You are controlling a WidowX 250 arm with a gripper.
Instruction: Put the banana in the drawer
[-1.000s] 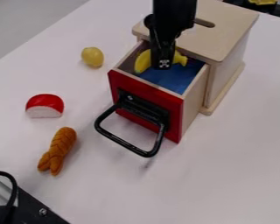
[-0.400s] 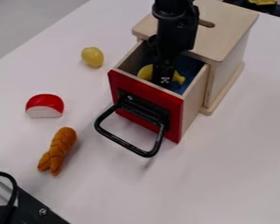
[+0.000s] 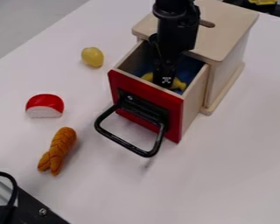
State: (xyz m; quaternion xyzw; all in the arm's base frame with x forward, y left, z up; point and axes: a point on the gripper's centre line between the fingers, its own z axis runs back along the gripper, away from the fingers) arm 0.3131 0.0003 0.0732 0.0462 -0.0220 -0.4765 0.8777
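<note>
The black gripper (image 3: 165,80) hangs down inside the open drawer, just behind the red front panel. Yellow banana (image 3: 178,85) shows on both sides of it, low in the drawer, its middle hidden by the gripper and its lower edge partly by the front panel. Whether the gripper holds the banana cannot be made out. The drawer (image 3: 191,100) stands pulled out of the wooden box, with a blue bottom, a red front and a black loop handle.
The wooden box (image 3: 227,26) rises behind the drawer. Left of it on the white table (image 3: 224,175) lie a yellow lemon-like toy (image 3: 92,57), a red and white piece (image 3: 44,106) and a brown braided bread toy (image 3: 58,148). Black hardware (image 3: 34,210) is at the lower left corner.
The gripper has come down and toward the drawer's front. The banana has moved the same way and sits lower, more of it now behind the front panel.
</note>
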